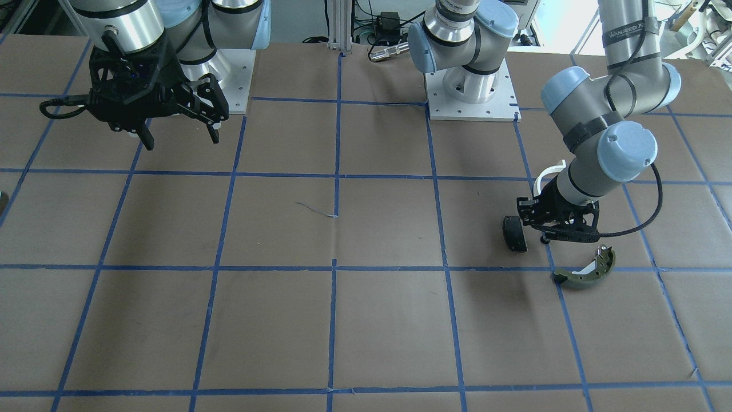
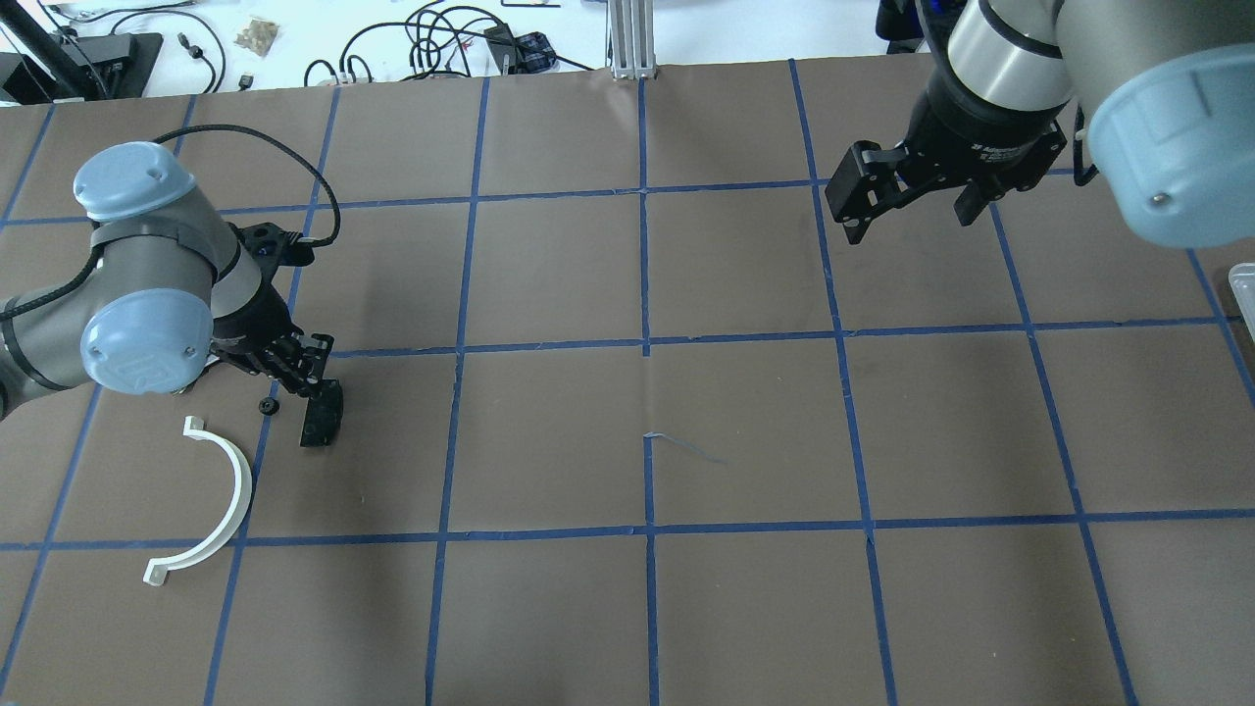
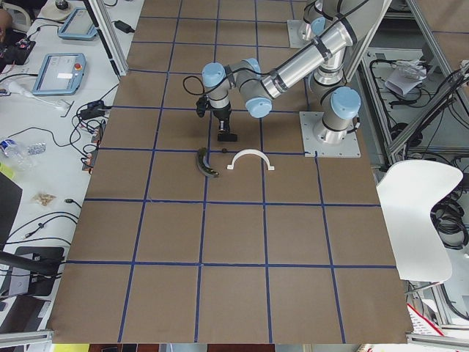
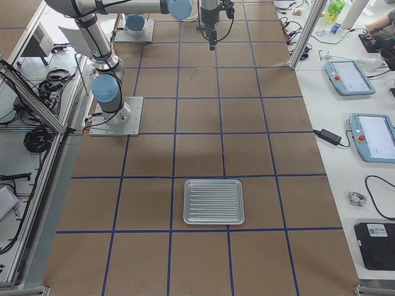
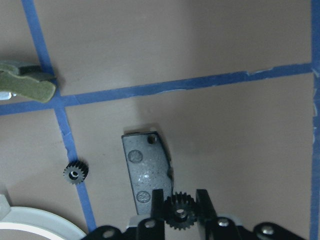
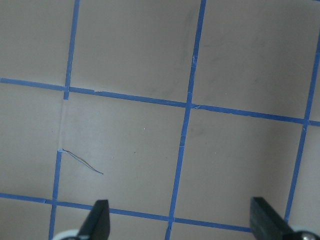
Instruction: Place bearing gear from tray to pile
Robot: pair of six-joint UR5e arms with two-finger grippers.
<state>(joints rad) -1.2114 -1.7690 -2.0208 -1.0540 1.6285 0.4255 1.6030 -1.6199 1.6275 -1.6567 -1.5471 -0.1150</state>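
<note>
While L claw [image 5: 180, 201] grips bearing gear [image 5: 180, 216] by pad [image 5: 145, 165], R claw [image 6: 180, 205] gapes.

We are in a robotics lab: two industrial arms [image 1: 606, 114] bolted to plates [image 1: 472, 109] on a table [image 1: 389, 332] marked with a blue tape grid [image 1: 333, 217], and teach pendants [image 4: 373, 137] and cables [image 2: 441, 34] on a side bench [image 4: 345, 172].

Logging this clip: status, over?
Left gripper shut on bearing gear, low over black pad in the pile. Right gripper open, empty, far off. One loose gear already down; nothing blocking.
</note>
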